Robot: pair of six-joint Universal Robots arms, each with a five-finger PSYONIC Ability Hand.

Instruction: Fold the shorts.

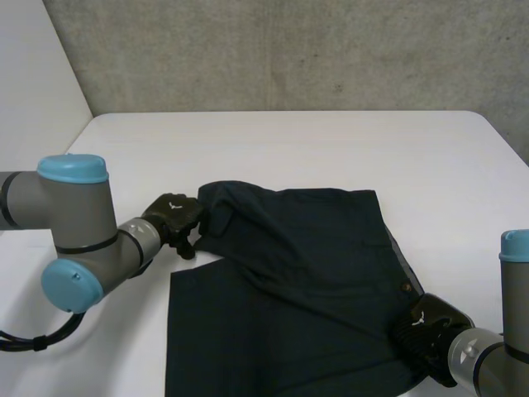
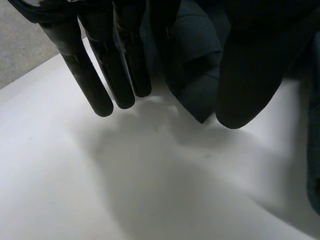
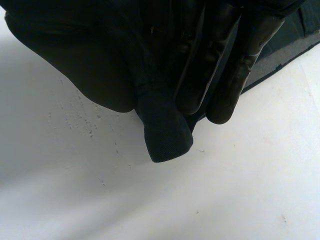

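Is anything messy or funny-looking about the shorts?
Only the dark blue cloth shorts: one corner is pulled over crooked, pinched by the left hand, leaving a diagonal wrinkle. The right hand pinches the opposite edge. Nothing looks torn or spilled on the white table.

White table (image 1: 289, 149) against a grey concrete wall (image 1: 289, 50)
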